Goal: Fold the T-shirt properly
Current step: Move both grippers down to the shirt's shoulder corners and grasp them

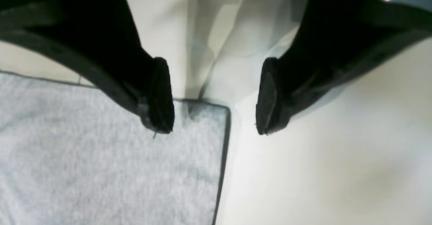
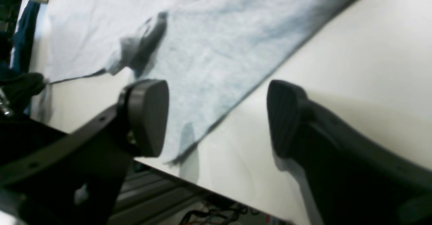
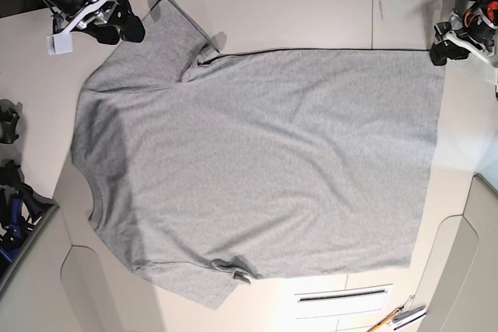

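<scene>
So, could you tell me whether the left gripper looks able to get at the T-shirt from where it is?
Probably yes: the left gripper is open right over a corner of the T-shirt, and nothing seems to lie between its fingers and the cloth.

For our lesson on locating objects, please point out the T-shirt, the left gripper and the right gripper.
T-shirt (image 3: 272,161): base view, on the middle of its grey body.
Left gripper (image 1: 215,130): left wrist view, midway between its fingertips.
Right gripper (image 2: 217,118): right wrist view, midway between its fingertips.
</scene>
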